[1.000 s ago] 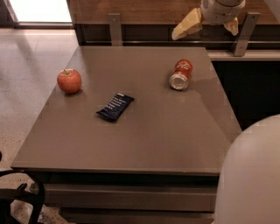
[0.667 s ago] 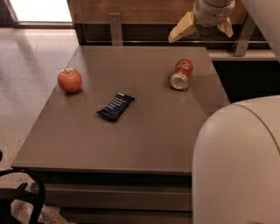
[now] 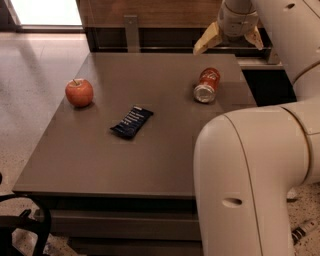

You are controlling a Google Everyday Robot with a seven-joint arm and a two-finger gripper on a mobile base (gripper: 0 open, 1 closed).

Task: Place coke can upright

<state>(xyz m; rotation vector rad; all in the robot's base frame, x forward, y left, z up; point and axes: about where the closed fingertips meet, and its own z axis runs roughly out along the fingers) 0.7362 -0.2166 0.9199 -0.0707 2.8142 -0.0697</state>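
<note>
The coke can (image 3: 207,84) lies on its side on the grey table (image 3: 100,165), toward the far right, its silver end facing the camera. My gripper (image 3: 228,41) hangs above the table's far edge, just beyond and slightly right of the can, not touching it. Its two tan fingers (image 3: 205,40) are spread wide apart and hold nothing.
A red apple (image 3: 79,92) sits at the table's left side. A dark blue snack bar wrapper (image 3: 131,121) lies near the middle. My large white arm (image 3: 255,170) fills the right foreground. A wooden wall and ledge (image 3: 150,15) run behind the table.
The arm has swung further into the frame from the right, covering more of the foreground. The gripper moved slightly left toward the can. The can, apple and wrapper stayed put.
</note>
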